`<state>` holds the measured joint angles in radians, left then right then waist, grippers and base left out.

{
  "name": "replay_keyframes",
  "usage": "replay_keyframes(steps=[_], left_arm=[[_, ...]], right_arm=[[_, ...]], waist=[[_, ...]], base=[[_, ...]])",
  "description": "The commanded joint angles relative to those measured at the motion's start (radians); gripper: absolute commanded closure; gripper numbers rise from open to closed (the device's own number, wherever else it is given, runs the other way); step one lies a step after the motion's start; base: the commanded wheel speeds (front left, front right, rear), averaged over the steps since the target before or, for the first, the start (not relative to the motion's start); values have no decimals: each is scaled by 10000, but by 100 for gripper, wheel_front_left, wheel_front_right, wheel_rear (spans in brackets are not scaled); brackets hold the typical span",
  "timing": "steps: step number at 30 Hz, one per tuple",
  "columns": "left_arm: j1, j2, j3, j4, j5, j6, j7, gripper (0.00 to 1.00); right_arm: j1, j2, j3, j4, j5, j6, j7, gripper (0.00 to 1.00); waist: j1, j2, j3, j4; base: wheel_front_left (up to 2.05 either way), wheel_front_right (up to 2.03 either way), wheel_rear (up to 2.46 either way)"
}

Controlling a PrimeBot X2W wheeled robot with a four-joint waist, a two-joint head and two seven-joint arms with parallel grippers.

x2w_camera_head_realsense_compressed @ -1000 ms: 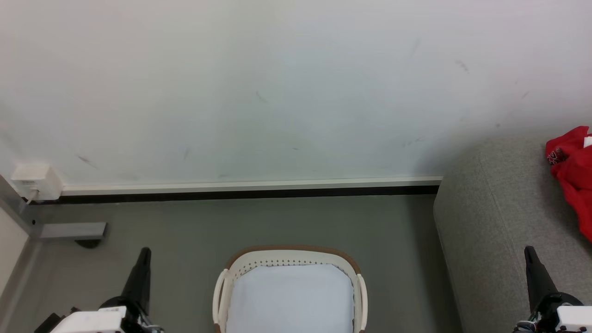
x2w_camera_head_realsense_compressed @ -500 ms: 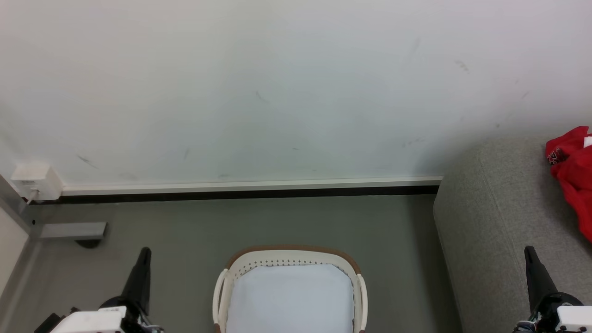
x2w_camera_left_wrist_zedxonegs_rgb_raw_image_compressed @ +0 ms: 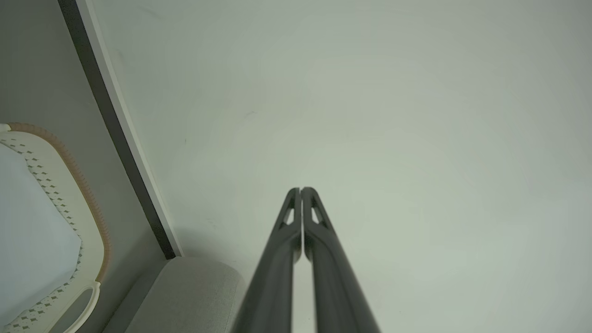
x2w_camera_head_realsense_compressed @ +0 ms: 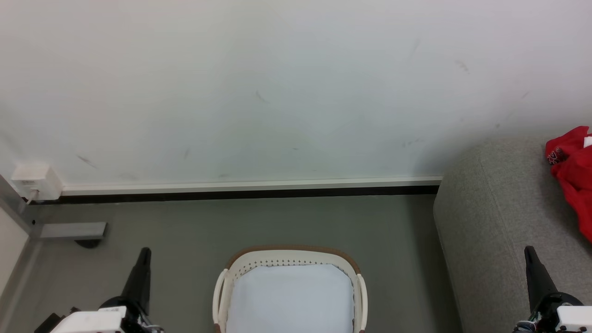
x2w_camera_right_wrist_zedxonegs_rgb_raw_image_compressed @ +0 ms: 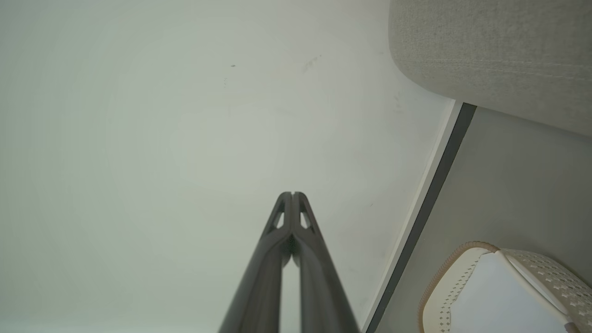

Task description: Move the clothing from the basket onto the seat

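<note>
Clothing [x2w_camera_head_realsense_compressed: 572, 178] on seat [x2w_camera_head_realsense_compressed: 497, 226]; grippers [x2w_camera_head_realsense_compressed: 144, 252] [x2w_camera_head_realsense_compressed: 529, 251] closed, empty

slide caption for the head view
Red jersey lies on the grey sofa; the laundry basket on the floor holds a white pad.

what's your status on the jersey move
Left gripper and right gripper shut, empty. Jersey on sofa; pad in basket. Nothing seen in the way.

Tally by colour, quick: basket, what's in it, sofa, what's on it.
Red: 1, the clothing lying on the seat
Cream-white: 1, the basket
White: 1, the pad inside the basket
Grey: 1, the seat
Total: 4
</note>
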<state>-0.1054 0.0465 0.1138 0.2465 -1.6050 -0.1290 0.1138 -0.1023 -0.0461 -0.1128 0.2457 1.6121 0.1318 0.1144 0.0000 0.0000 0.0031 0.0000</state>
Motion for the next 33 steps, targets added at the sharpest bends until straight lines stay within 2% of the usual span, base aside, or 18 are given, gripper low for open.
replay_keyframes(steps=[1, 33], left_arm=[[-82, 71, 20, -30, -145, -43, 38, 100], [-82, 71, 19, -31, -146, -43, 37, 100]], right_arm=[[-125, -78, -37, -41, 19, -21, 27, 100], [-125, -79, -36, -41, 19, -21, 26, 100]], waist=[[0, 0, 0, 0], [0, 0, 0, 0]], base=[[0, 0, 0], [0, 0, 0]])
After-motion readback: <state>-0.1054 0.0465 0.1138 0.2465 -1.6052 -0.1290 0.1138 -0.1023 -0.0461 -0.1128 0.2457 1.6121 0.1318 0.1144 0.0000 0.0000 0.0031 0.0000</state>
